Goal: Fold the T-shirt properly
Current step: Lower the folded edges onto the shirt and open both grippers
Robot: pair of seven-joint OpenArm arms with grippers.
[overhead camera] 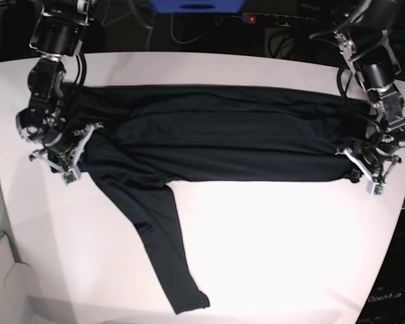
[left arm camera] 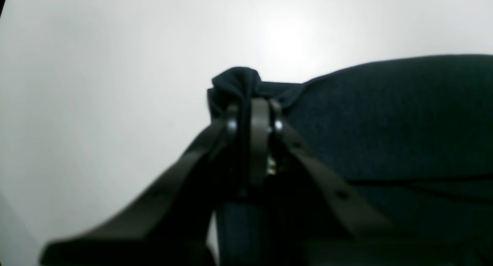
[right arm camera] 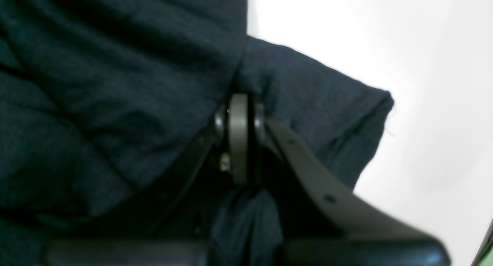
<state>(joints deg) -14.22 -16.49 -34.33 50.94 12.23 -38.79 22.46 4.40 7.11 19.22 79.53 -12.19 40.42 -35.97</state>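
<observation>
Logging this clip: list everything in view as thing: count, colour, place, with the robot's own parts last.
T-shirt: one, very dark navy, stretched in a long band across the far half of the table, one long sleeve trailing toward the near edge.
Table: one, white, fills most of the base view.
Unclear object: one, blue, at the middle of the table's far edge.
Left gripper: one, black, at the base view's right, shut on the T-shirt's end.
Right gripper: one, black, at the base view's left, shut on the T-shirt's other end.
</observation>
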